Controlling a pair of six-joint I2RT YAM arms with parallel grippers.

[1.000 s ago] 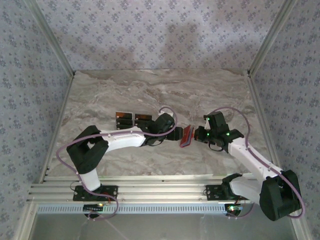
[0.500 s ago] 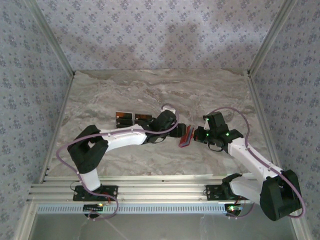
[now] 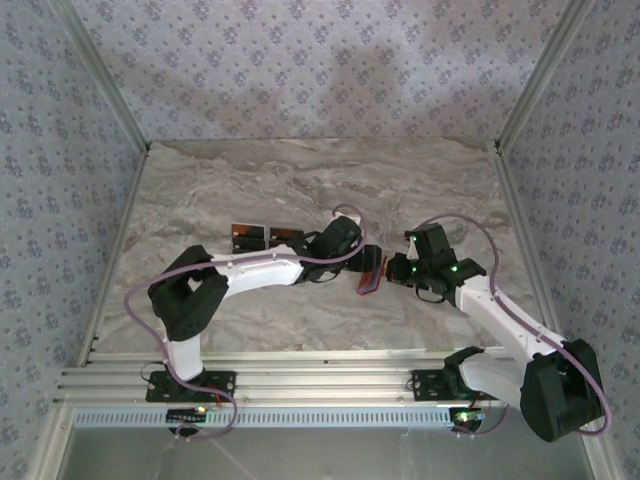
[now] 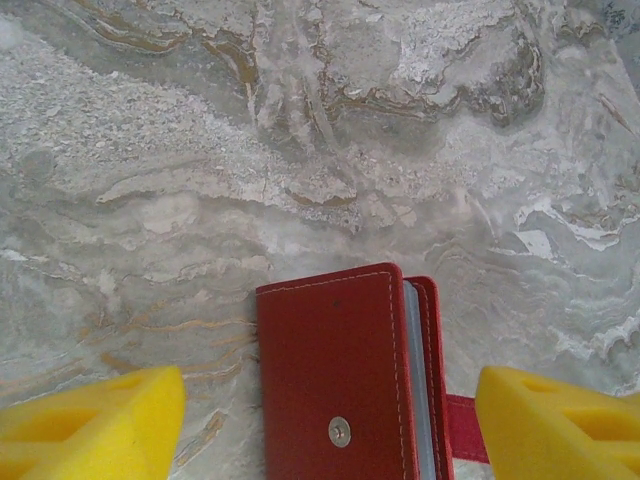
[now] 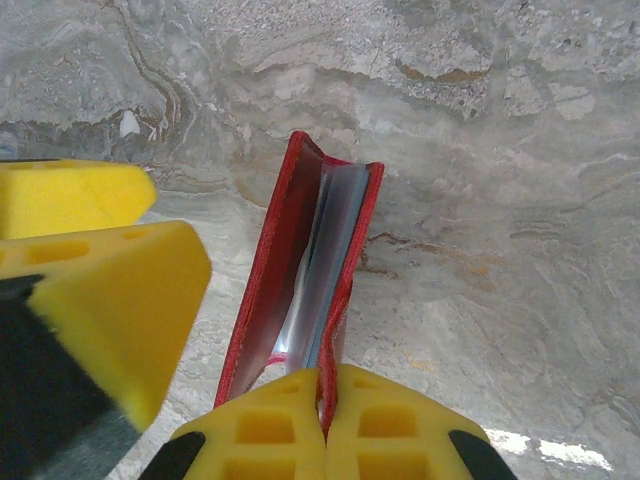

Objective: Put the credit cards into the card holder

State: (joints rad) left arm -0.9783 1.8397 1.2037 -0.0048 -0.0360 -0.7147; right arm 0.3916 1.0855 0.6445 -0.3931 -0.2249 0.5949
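The red card holder (image 3: 372,272) is held up off flat at the table's middle, slightly open, its pale grey-blue inside showing (image 5: 322,250). My right gripper (image 5: 327,382) is shut on a red edge of the card holder at its near end. My left gripper (image 4: 330,390) is open, one yellow finger (image 4: 95,418) on each side of the card holder (image 4: 335,370), not touching it. Its snap stud faces the left wrist camera. Two columns of black credit cards (image 3: 248,238) lie flat side by side on the marble, behind the left forearm.
The marble tabletop (image 3: 300,180) stretches open behind both arms. Patterned walls with metal frame rails (image 3: 120,230) close in the left, right and back sides. The left gripper's yellow fingers (image 5: 110,270) sit close on the left of the card holder in the right wrist view.
The left arm has swung to the right, bringing its open gripper up to the card holder. The right arm and the card holder have stayed put.
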